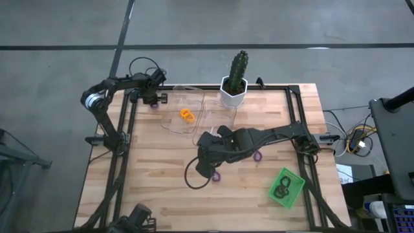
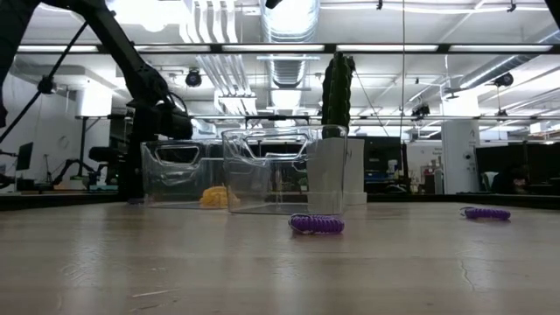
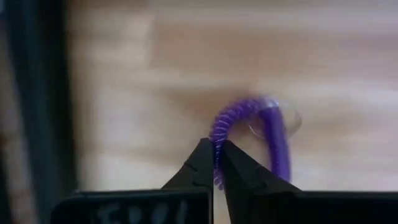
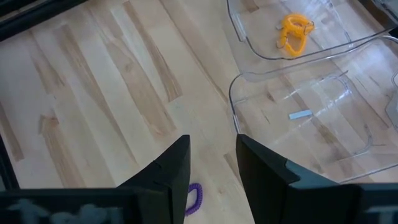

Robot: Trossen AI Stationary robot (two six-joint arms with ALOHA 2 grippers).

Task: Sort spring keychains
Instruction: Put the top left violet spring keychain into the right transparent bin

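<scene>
Sorting barely under way: only an orange keychain (image 1: pixel 187 115) in the left clear bin (image 1: pixel 176 103), black ones (image 1: pixel 281 190) in the green tray (image 1: pixel 297 184). Second clear bin (image 4: pixel 298 118) empty. Left pincer (image 3: pixel 217 163) at far-left worktop (image 1: pixel 155 188) edge, clamped on a purple keychain (image 3: pixel 231 118). Right pincer (image 4: pixel 212 167) apart, mid-worktop above another purple coil (image 4: pixel 194 198); one more purple (image 1: pixel 257 156) loose near the right arm
</scene>
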